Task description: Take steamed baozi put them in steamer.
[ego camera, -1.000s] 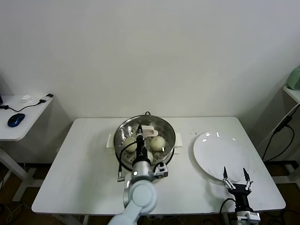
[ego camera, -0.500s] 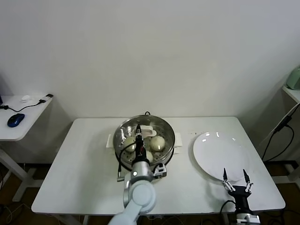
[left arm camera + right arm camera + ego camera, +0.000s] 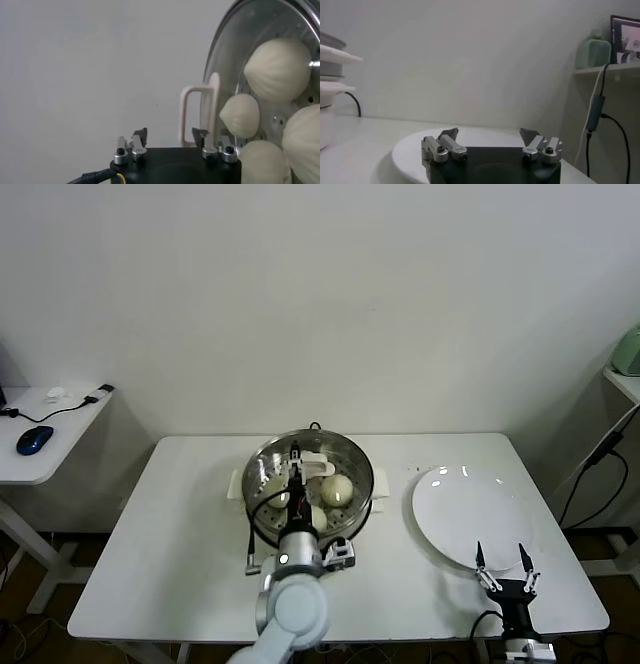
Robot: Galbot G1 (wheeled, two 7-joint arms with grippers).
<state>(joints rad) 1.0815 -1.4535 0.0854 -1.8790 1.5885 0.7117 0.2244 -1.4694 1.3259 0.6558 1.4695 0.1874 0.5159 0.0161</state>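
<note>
The steamer (image 3: 350,459) stands mid-table, a shiny steel pot on a white base. Several cream-white baozi lie on its perforated tray, two of them plain in the head view (image 3: 337,489) (image 3: 273,490). They also show in the left wrist view (image 3: 277,62) (image 3: 240,115) (image 3: 305,142). My left gripper (image 3: 297,467) hovers over the steamer's near side, open and empty (image 3: 170,135), beside the steamer's cream handle loop (image 3: 196,115). My right gripper (image 3: 500,558) is open and empty at the near edge of the white plate (image 3: 470,504).
The flat white plate, also in the right wrist view (image 3: 470,140), holds nothing. A side table at the left carries a blue mouse (image 3: 33,439) and a cable. A shelf with a green object (image 3: 628,349) and hanging cables stands at the right.
My left arm has drawn back slightly toward the table's front edge, with its gripper still over the steamer. The right gripper has stayed in place.
</note>
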